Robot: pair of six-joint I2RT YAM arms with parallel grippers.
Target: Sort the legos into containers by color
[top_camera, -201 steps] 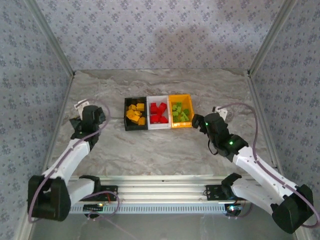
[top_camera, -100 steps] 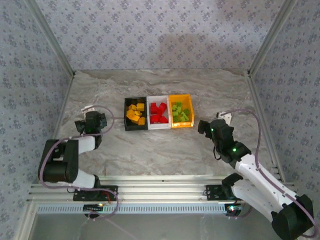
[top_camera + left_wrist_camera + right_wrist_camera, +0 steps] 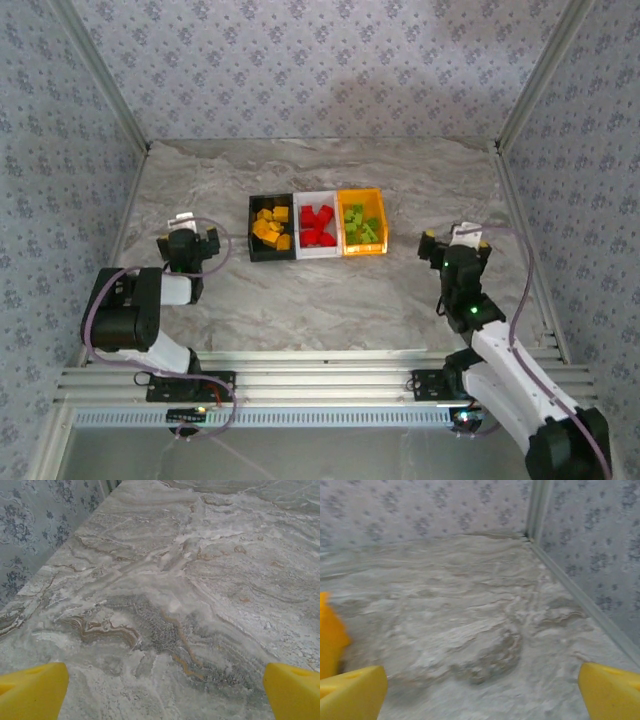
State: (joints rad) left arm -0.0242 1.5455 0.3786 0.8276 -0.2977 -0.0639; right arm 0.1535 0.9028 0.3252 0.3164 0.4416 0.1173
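Overhead, legos (image 3: 318,225) in containers (image 3: 318,254); at wrists, marble table (image 3: 200,580), yellow fingers (image 3: 30,690).

Soft, even, shadow-poor light (right wrist view slightly blurred).

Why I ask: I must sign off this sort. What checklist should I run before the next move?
1. Black bin holds only orange-yellow legos: ok.
2. White bin holds only red legos: ok.
3. Orange bin holds only lime green legos: ok.
4. Every visible lego sits in a bin: ok.
5. Left pincer open, empty: ok.
6. Right pincer open, empty: ok.
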